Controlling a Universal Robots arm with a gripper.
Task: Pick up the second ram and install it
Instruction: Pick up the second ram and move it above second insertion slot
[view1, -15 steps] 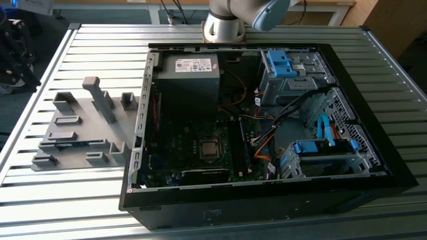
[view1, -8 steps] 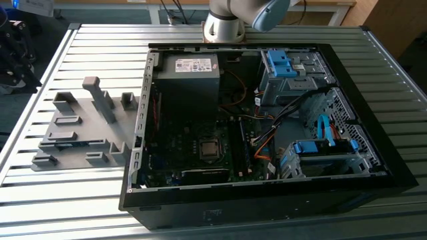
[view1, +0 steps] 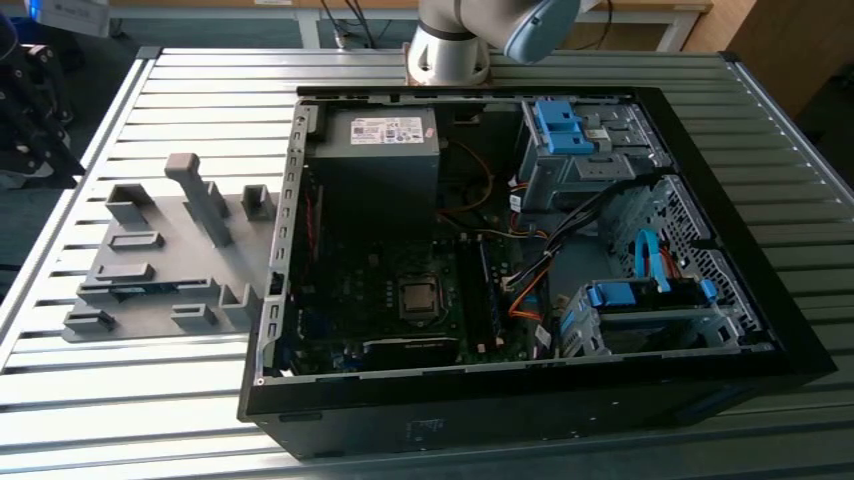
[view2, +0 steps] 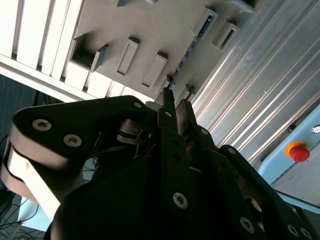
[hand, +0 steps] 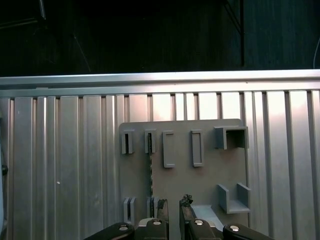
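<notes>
Thin, dark, edge-on second ram (hand: 150, 172)

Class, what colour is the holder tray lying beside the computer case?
The holder tray is plain grey, clearest in the exterior view.

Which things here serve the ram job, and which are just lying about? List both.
Job: second ram, gripper, holder tray, motherboard.
Lying about: power supply, blue drive cage, red button.

Arm (view1: 447, 50): cut off by the exterior view's edge above its base.
Second ram (hand: 150, 170): edge-on in holder tray (hand: 215, 175); chips hidden.
</notes>
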